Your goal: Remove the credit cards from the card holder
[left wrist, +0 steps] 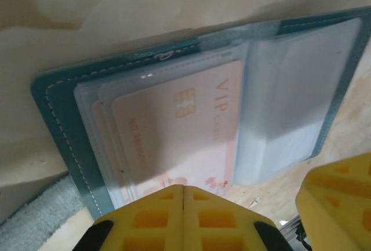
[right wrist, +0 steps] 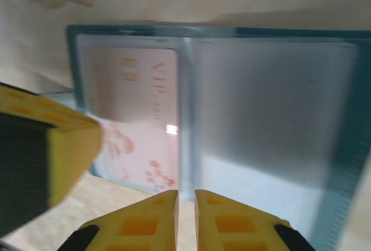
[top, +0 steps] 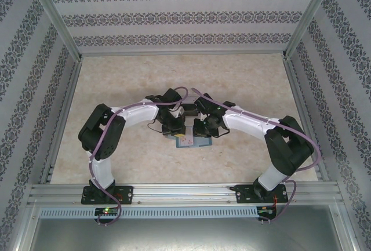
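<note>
Here, in the top view, the open card holder (top: 190, 142) lies at frame centre on the table (top: 116, 83).
Left wrist view: the left gripper (left wrist: 184, 202), clenched tight, meets the card holder's lower edge below 1 pale credit card (left wrist: 185, 129). Right wrist view: the right gripper (right wrist: 185, 204) shows a slim gap at the middle fold; whether it grasps anything, I cannot tell.

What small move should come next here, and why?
Probably close the right end effector on the clear sleeves' fold to steady the card holder: the pale card sits inside its sleeve, and the left end effector is shut at its near edge.
</note>
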Controlling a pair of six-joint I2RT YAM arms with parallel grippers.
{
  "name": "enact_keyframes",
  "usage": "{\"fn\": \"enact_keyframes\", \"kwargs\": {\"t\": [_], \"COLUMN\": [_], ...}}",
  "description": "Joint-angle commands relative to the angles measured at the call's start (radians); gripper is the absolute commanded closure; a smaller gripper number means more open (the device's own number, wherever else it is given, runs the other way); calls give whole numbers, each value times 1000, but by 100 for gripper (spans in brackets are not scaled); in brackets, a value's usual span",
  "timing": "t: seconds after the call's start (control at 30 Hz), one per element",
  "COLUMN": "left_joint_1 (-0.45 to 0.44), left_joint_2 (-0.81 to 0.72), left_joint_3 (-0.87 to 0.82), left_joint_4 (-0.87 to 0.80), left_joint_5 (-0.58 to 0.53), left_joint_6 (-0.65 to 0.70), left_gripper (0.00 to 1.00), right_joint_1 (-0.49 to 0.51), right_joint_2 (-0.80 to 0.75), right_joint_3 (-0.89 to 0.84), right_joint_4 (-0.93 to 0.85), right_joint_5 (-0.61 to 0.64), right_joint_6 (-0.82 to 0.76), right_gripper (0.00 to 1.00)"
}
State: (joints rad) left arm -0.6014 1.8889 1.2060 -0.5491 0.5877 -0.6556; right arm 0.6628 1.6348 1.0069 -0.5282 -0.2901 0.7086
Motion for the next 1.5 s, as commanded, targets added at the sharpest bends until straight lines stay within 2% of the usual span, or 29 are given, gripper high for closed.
{"fn": "enact_keyframes", "kwargs": {"t": [0.0, 0.17, 0.37, 0.57, 1.47], "left_joint_1": [-11, -11, -11, -11, -11], "left_joint_2": [24, 31, 29, 27, -10], "left_joint_3": [-17, -36, -55, -60, -63], "left_joint_4": [11, 9, 11, 14, 2], "left_joint_5": [2, -10, -13, -14, -45], "left_joint_6": [0, 4, 6, 4, 8], "left_gripper": [100, 100, 100, 100, 100], "right_joint_1": [-5, -11, -19, -20, -15], "right_joint_2": [36, 86, 114, 138, 145], "right_joint_3": [-14, -8, -12, -18, -1], "right_joint_4": [136, 169, 168, 173, 41], "right_joint_5": [-113, -130, -112, -101, 57], "right_joint_6": [66, 71, 60, 54, -10], "right_gripper": [85, 86, 78, 74, 73]}}
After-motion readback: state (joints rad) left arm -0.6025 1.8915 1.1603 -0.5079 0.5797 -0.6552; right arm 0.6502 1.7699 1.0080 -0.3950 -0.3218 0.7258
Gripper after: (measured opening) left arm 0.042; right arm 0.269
